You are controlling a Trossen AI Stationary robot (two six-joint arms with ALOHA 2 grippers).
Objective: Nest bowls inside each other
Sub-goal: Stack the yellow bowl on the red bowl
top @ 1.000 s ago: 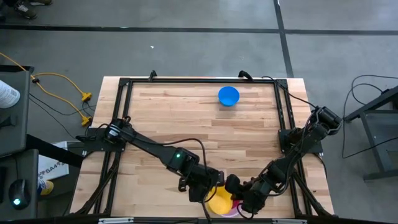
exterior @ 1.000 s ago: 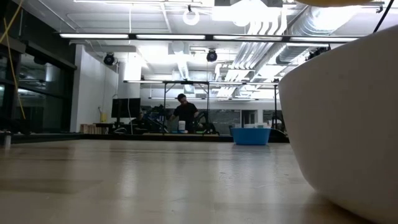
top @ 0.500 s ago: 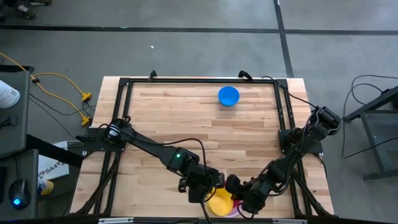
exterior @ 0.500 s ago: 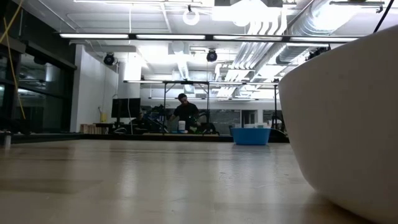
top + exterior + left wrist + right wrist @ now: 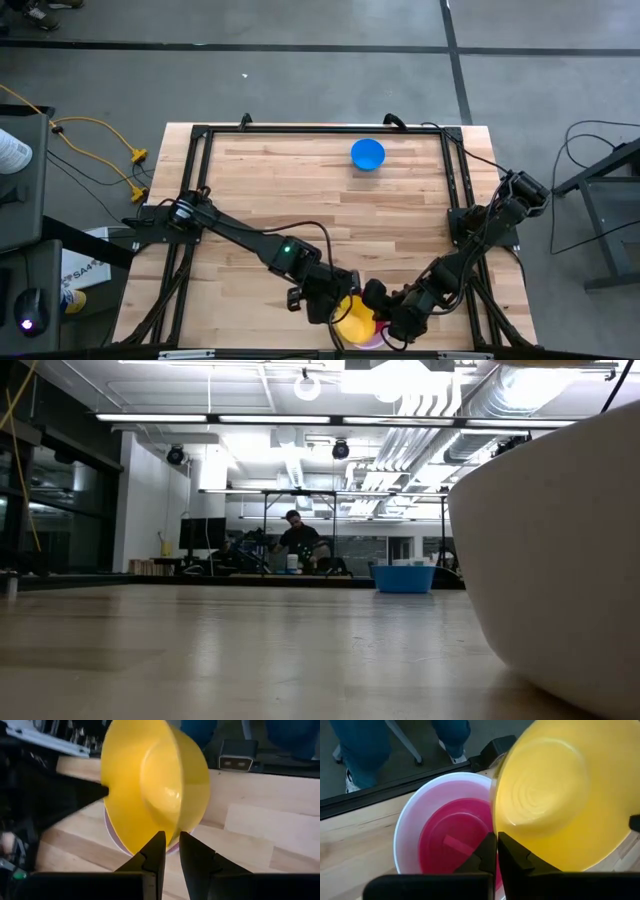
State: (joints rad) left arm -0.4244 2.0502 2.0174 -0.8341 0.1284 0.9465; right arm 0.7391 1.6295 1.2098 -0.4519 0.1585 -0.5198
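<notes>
a: which step are we on?

b: the yellow bowl [image 5: 354,322] is being passed over the stack at the bottom centre of the high view. both grippers have it by the rim: the left gripper [image 5: 168,851] pinches one edge between its narrow fingers, and the right gripper [image 5: 496,851] is clamped tight on the opposite edge.

a: and the stack?

b: in the right wrist view the white bowl [image 5: 410,827] sits on the table [image 5: 300,190] with the pink bowl [image 5: 447,845] already inside it. the yellow one hangs tilted above them, not seated. i can't make out a purple bowl from here.

a: the blue bowl?

b: the blue bowl [image 5: 367,154] is well apart, near the upper edge of the table in the high view; low view shows it far off, right of centre [image 5: 403,577].

a: what does the next move need?

b: my read: level the yellow bowl, centre it over the pink one, lower it in, then both grips let go. with two holds on one rim, an uneven release could tip it. after that, blue needs fetching.
</notes>
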